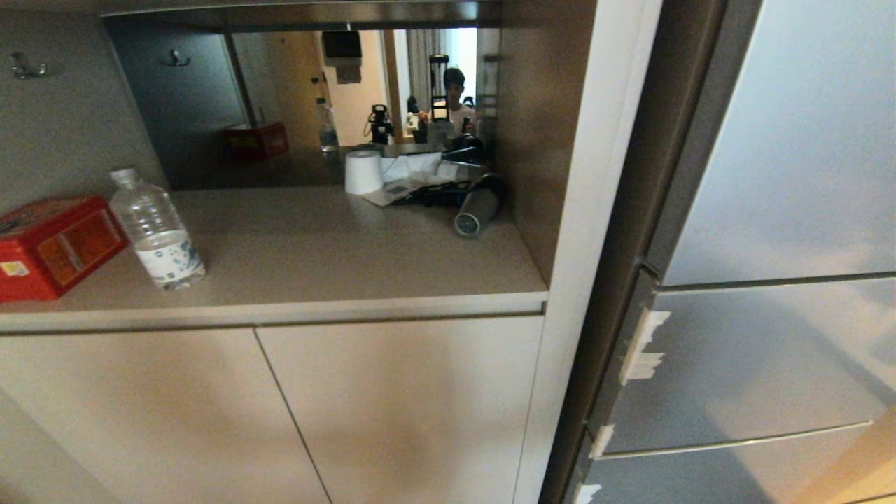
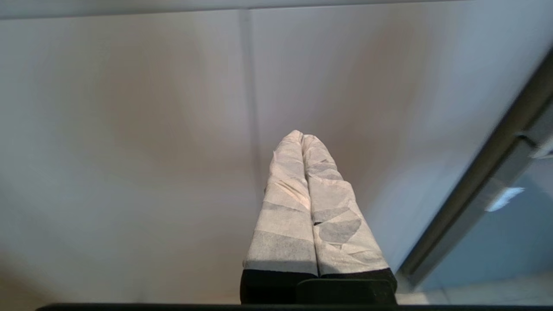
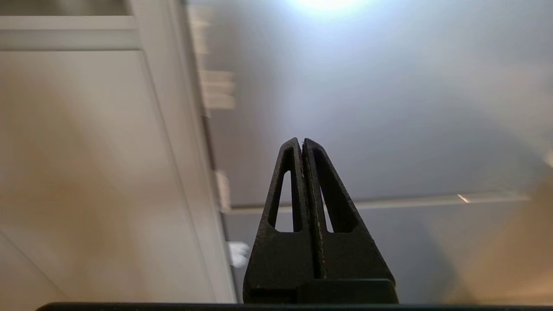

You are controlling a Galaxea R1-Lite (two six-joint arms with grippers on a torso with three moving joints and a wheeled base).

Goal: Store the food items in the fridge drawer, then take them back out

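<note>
Jaws closed on both grippers; fridge drawer (image 1: 756,364) shut.

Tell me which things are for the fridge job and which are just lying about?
For the job:
fridge drawer, shut
left pincer, shut
right pincer, shut
No food shows.

Just lying about:
water bottle
red box
paper roll
hair dryer

Left tool (image 2: 302,137) closed (taped); right tool (image 3: 301,141) closed.
</note>
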